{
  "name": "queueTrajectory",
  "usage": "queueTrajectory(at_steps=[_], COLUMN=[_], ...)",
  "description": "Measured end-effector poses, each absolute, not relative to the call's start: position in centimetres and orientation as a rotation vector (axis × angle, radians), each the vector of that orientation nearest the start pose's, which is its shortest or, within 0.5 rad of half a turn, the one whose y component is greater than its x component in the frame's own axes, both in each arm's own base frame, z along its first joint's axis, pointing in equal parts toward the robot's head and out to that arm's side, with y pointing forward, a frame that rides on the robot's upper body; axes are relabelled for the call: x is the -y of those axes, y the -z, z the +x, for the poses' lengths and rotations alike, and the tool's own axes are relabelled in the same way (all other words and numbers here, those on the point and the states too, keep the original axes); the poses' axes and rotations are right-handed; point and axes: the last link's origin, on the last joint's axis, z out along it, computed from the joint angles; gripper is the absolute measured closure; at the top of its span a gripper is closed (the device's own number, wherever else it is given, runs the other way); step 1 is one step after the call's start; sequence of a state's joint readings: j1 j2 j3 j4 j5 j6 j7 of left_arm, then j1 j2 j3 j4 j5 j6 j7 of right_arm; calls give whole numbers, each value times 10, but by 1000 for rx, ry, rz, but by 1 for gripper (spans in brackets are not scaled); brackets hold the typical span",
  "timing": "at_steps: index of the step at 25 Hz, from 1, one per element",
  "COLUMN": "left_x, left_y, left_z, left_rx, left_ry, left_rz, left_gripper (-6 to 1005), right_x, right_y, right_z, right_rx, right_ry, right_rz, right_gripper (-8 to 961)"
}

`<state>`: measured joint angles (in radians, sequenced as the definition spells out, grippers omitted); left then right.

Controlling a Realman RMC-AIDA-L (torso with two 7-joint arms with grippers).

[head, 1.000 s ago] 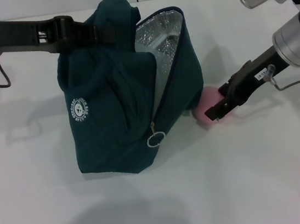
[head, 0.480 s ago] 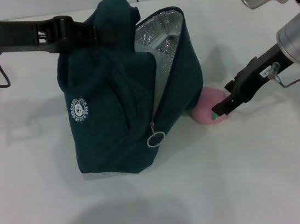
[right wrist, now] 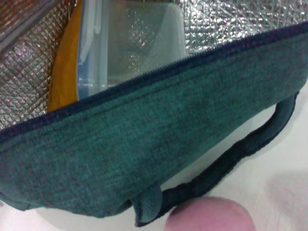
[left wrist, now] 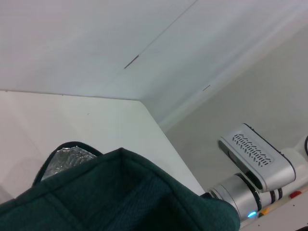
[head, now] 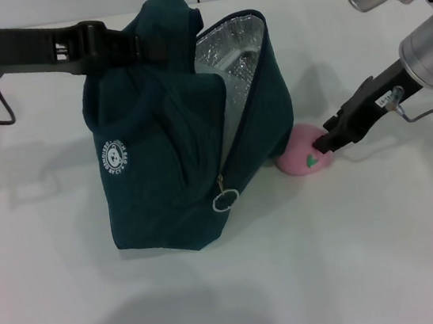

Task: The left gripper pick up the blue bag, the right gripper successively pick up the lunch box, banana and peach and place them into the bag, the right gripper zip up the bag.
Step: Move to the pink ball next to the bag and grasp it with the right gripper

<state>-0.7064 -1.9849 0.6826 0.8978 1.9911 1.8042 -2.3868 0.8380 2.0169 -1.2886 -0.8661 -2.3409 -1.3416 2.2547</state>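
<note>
The blue bag [head: 176, 159] stands with its mouth open, showing silver lining. My left gripper [head: 118, 51] is shut on its top fabric and holds it up. Inside, the right wrist view shows the lunch box [right wrist: 139, 43] with the banana [right wrist: 65, 77] beside it. The pink peach [head: 302, 155] lies on the table against the bag's right side, and it also shows in the right wrist view as the peach [right wrist: 209, 216] below a bag handle [right wrist: 226, 159]. My right gripper [head: 322, 146] is at the peach's right side, touching or nearly touching it.
The white table [head: 356, 255] stretches in front of and to the right of the bag. The ring zipper pull [head: 223, 201] hangs at the bag's front. A cable [head: 2, 106] trails from the left arm. In the left wrist view, the right arm [left wrist: 255, 163] shows beyond the bag's top.
My right gripper has drawn back to the right and slightly up, uncovering more of the peach. The peach is still in about the same place. The bag and left gripper stay put.
</note>
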Motion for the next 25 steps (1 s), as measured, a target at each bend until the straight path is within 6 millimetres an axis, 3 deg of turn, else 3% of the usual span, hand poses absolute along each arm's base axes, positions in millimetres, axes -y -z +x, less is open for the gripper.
queueTrajectory(at_steps=[4,7,12,25], left_x=[-369,-369,-369,-367], left_y=[-74,-74,-74,-75], left_z=[-179,-179,-179,-182], left_rx=[1479,1477,1474,1481], left_ry=[764,764,764,766], left_rz=[-2716,-2717,-2719,-2713], left_gripper=[967,967,967,967], right_x=[-404,-404,-404,-402], right_y=[27,27,27,17], right_z=[168,168,168,160], right_rx=[-788,-787,-784,-805], right_ry=[259,258,259,184], right_rz=[-2795,-2795,-2797,-2822], right_gripper=[524,739,809,882])
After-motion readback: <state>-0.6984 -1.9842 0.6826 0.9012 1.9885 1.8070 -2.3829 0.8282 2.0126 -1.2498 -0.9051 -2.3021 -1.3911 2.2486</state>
